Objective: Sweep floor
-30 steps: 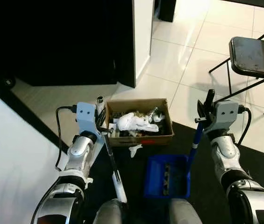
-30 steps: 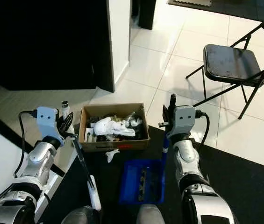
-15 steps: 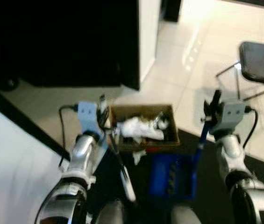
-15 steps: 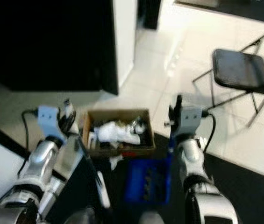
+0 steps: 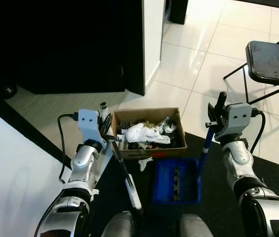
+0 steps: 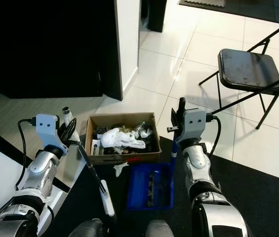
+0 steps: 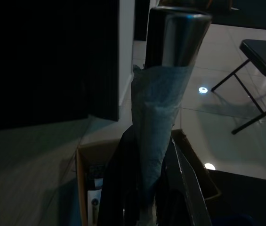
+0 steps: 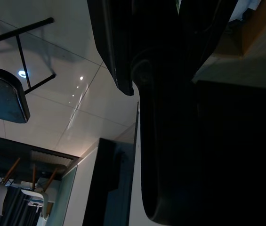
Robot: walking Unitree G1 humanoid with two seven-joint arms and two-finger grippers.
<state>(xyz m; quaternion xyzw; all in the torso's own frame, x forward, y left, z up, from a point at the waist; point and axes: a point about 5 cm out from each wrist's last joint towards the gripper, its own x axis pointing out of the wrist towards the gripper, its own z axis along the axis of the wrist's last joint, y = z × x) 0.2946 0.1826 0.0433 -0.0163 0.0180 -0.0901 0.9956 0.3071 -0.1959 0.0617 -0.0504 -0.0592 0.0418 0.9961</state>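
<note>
My left gripper point(image 5: 107, 132) is shut on a short broom's handle point(image 5: 120, 163), which slants down to its white lower end point(image 5: 133, 195) over the dark mat. The handle's taped shaft point(image 7: 157, 127) and metal cap point(image 7: 177, 33) rise in the left wrist view. My right gripper point(image 5: 216, 117) is shut on the blue dustpan's upright handle point(image 5: 205, 147). The blue dustpan point(image 5: 176, 181) rests on the mat with dark debris inside. A crumpled white scrap point(image 5: 143, 162) lies on the mat between the dustpan and a cardboard box.
A cardboard box point(image 5: 149, 150) of rubbish stands at the mat's far edge. A black folding chair point(image 5: 271, 60) stands on pale tiles at the far right. A dark cabinet point(image 5: 70, 44) is ahead on the left, a white panel point(image 5: 16, 182) beside my left arm.
The whole picture swayed and blurred half a second ago, then settled, so the camera moved. Both grippers keep their holds; broom, dustpan and box stand as before.
</note>
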